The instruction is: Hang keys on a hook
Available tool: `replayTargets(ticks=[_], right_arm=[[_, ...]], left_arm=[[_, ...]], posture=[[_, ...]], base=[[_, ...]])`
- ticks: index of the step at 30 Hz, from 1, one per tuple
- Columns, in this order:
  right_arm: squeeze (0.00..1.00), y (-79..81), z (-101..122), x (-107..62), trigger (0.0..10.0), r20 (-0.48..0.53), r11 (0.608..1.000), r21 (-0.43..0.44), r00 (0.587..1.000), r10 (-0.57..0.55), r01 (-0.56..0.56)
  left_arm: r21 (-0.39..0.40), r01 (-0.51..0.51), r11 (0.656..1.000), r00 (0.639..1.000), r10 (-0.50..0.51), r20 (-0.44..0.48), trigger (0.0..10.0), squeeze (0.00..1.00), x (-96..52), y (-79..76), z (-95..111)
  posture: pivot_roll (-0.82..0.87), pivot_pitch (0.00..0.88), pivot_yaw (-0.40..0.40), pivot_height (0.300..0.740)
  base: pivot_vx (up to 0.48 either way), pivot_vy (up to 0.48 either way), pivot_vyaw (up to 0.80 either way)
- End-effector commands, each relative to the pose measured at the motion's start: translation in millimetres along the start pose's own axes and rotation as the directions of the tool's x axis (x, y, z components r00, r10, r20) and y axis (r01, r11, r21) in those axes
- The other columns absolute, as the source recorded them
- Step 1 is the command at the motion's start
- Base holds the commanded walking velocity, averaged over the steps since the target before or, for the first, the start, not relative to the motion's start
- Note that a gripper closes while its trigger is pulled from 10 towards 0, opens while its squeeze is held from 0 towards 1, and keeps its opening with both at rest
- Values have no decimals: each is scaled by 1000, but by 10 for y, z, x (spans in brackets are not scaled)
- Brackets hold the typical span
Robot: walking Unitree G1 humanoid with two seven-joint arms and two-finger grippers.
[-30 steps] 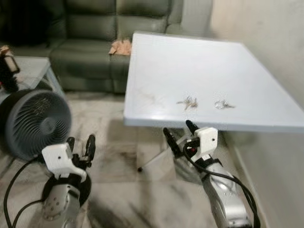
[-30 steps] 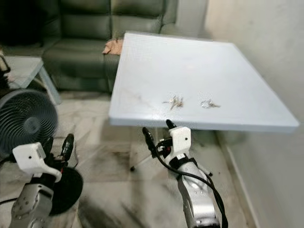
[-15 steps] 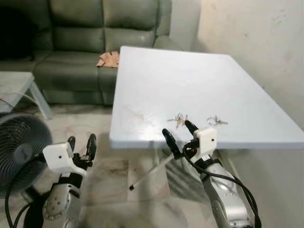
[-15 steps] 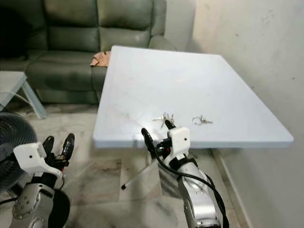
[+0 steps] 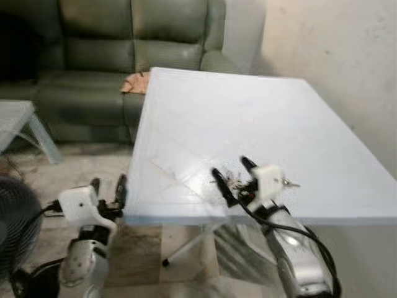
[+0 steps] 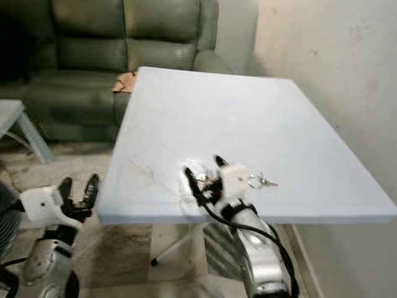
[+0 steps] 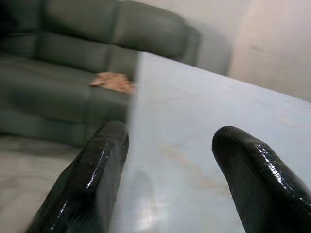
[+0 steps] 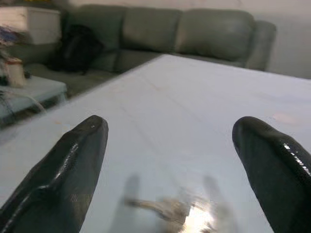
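Two small bunches of keys lie near the front edge of the white table. One key bunch lies below my right gripper, which hovers open. The right wrist view shows this bunch blurred, below the wide-spread fingers. The other key bunch lies just to the right of the white wrist housing. My left gripper is open at the table's front left edge, holding nothing. Its fingers frame that edge in the left wrist view.
A green sofa stands behind the table, with an orange cloth on its seat. A grey fan and a white side table are at the left. A pale wall runs along the right.
The camera has moved forward, so the table fills more of the view. My right gripper has moved forward from the table's edge to over the left key bunch. The left gripper now reaches the table's edge.
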State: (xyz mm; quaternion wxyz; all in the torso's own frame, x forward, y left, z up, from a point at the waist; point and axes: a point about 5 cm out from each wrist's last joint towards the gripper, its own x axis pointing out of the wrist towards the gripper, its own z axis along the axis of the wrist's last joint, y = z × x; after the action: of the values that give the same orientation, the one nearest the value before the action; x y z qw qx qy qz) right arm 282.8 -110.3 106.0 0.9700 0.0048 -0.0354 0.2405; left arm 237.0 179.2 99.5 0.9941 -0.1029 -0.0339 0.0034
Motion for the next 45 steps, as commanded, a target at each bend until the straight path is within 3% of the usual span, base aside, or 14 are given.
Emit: replayTargets(ticks=[1,5,7,13,17,20,40,42,43,45], right_arm=[[0,-95,-62,-4,10000,-76,999,-28,996,-44,42],[0,-122,-60,25,10000,-80,997,-62,995,-55,50],[0,-172,-106,69,10000,-135,996,-93,991,-23,11],[0,-242,-130,104,10000,-166,987,-156,986,14,-40],[0,-250,-134,112,10000,-168,986,-160,986,18,-46],[0,-316,-157,189,10000,-218,964,-226,972,89,-139],[0,-446,-179,322,10000,-280,921,-272,939,202,-279],[0,-461,-193,322,9412,-290,921,-269,936,202,-282],[0,-465,-198,320,10000,-295,920,-268,934,203,-285],[0,-478,-204,314,10000,-301,920,-266,931,204,-288]], left_arm=[[13,49,999,998,-49,-26,10000,0,-23,-103,-68],[31,82,996,996,-81,-33,10000,0,-42,-143,-94],[34,124,992,991,-123,-44,10000,0,-64,-211,-132],[58,164,985,986,-161,-48,10000,0,-49,-271,-152],[61,167,984,985,-165,-47,10000,0,-49,-274,-154],[61,187,980,982,-184,-52,10000,0,-80,-299,-165],[67,227,972,972,-222,-71,10000,0,-211,-433,-220],[69,224,972,973,-219,-72,10000,0,-216,-425,-220],[69,223,972,973,-218,-72,10000,0,-217,-423,-218],[70,222,973,974,-217,-70,10000,0,-216,-424,-210]], posture=[[-52,0,-69,732],[-52,0,-69,732],[-51,0,-72,732],[-41,0,-80,732],[-41,0,-80,732],[-36,0,-91,732],[-11,0,-122,732],[-11,2,-122,732],[-10,3,-123,732],[-8,6,-125,732]], base=[[0,0,0],[0,0,0],[0,0,0],[0,0,0],[0,0,0],[0,0,0],[0,0,0],[0,0,0],[0,0,0],[0,0,0]])
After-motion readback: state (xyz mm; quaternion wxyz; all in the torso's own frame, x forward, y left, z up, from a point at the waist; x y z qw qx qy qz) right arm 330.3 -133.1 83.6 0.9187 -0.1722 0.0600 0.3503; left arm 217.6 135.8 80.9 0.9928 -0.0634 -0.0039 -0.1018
